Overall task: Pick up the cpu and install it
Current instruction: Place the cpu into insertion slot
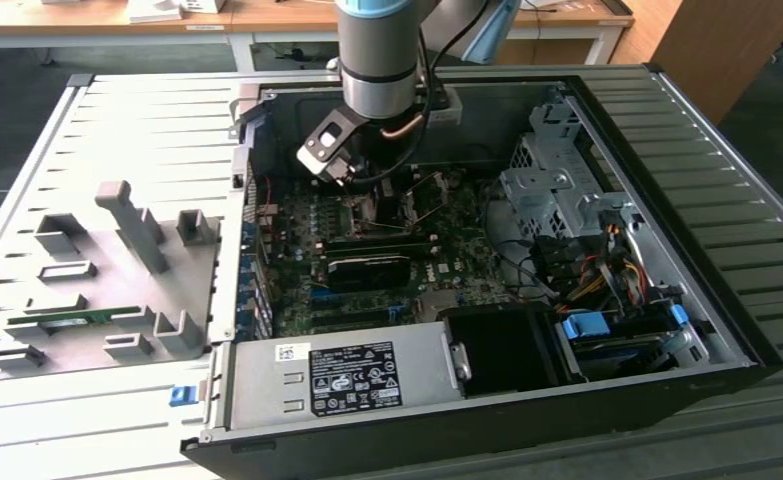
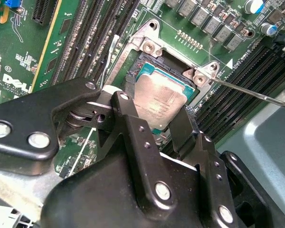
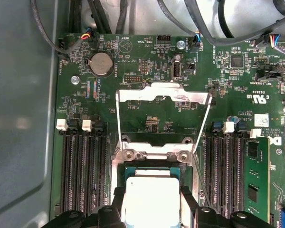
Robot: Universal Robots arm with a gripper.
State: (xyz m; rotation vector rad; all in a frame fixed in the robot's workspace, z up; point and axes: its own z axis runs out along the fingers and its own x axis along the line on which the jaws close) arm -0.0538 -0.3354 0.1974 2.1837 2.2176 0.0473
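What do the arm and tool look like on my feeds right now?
The arm is a silver-grey cylinder with light blue trim at the top. A copper-coloured cable loops beside its wrist. In the second wrist view the tool is matte black: flat linkage plates joined by silver bolts, ending in two blocky black fingers.

Hand [image 2: 153, 114] grips cpu [image 2: 159, 95] by edges, at open socket [image 2: 147, 45].
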